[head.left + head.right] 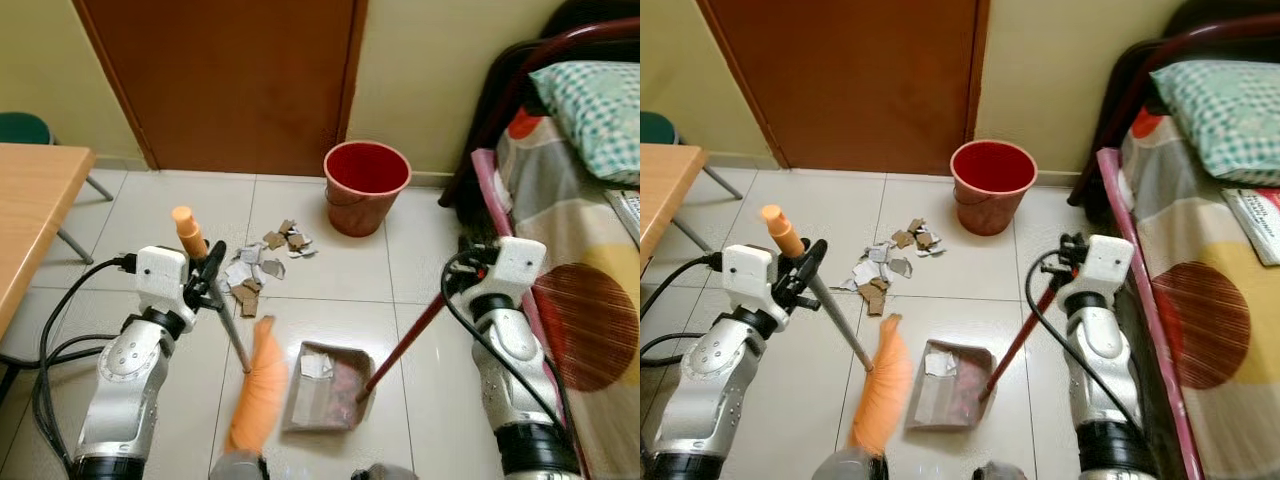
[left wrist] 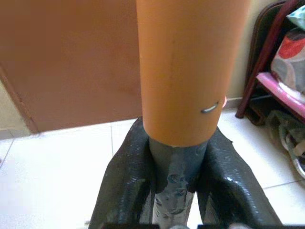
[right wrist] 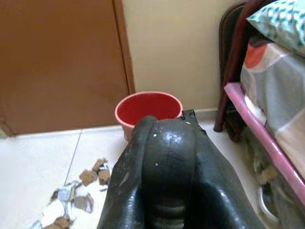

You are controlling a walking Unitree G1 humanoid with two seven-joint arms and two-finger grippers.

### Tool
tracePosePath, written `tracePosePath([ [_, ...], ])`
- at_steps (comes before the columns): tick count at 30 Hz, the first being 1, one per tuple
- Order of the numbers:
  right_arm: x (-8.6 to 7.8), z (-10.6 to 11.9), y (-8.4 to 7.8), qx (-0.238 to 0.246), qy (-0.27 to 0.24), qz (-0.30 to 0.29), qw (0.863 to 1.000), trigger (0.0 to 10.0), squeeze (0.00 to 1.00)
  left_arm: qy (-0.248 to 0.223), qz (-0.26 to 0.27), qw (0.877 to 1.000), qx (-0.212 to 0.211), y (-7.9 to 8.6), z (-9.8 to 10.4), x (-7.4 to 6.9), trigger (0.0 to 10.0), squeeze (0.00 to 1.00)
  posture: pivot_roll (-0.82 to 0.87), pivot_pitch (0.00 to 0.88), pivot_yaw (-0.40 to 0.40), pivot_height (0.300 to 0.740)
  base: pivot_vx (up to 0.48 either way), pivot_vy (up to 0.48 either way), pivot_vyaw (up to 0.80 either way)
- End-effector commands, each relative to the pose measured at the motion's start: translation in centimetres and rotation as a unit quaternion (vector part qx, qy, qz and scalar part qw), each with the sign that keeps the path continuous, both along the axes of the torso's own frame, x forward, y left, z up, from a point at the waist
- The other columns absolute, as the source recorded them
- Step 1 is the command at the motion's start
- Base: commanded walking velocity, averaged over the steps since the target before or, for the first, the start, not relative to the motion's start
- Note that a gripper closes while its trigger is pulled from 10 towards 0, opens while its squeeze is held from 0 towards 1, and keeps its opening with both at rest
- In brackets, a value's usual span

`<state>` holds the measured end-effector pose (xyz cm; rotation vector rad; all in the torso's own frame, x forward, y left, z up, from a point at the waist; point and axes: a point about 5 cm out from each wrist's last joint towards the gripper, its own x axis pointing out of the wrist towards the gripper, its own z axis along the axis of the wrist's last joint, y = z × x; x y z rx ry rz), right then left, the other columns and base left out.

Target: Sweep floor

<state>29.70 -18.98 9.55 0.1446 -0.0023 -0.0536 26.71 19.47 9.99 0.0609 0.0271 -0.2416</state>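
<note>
The left end effector (image 1: 207, 272) grips the grey-shafted broom with orange bristles (image 1: 258, 385); the right end effector (image 1: 467, 275) is clamped on the red-handled grey dustpan (image 1: 322, 388). The scattered paper and cardboard scraps (image 1: 262, 265) lie on the pale tiled floor (image 1: 330, 270), before the red plastic bucket (image 1: 366, 185). A hard stroke could flick scraps past the pan. Both forearms reach forward, bent.

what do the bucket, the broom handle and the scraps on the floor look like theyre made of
Bucket: likely plastic, smooth red walls with a faint sheen. Broom handle: seems a grey metal tube with an orange plastic grip at the top, shown in the left wrist view. Scraps: probably torn cardboard and paper, matte brown and white pieces.
</note>
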Motion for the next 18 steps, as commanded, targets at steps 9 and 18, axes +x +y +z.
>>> tracePosePath([
  [9, -0.23, 0.84, -0.96, -0.002, -0.015, -0.012, 1.000, 10.0, 0.00, 0.007, -0.014, 1.000, 0.000, -0.88, -0.32, -0.12, 10.0, 0.00, 0.01, 0.088, -0.032, 0.740, 0.419, 0.000, 0.00],
  [18, -0.16, 0.90, -0.93, -0.003, -0.015, -0.009, 1.000, 10.0, 0.00, 0.008, -0.013, 1.000, -0.003, -0.90, -0.29, -0.05, 10.0, 0.00, 0.01, 0.088, -0.032, 0.740, 0.417, 0.000, 0.00],
])
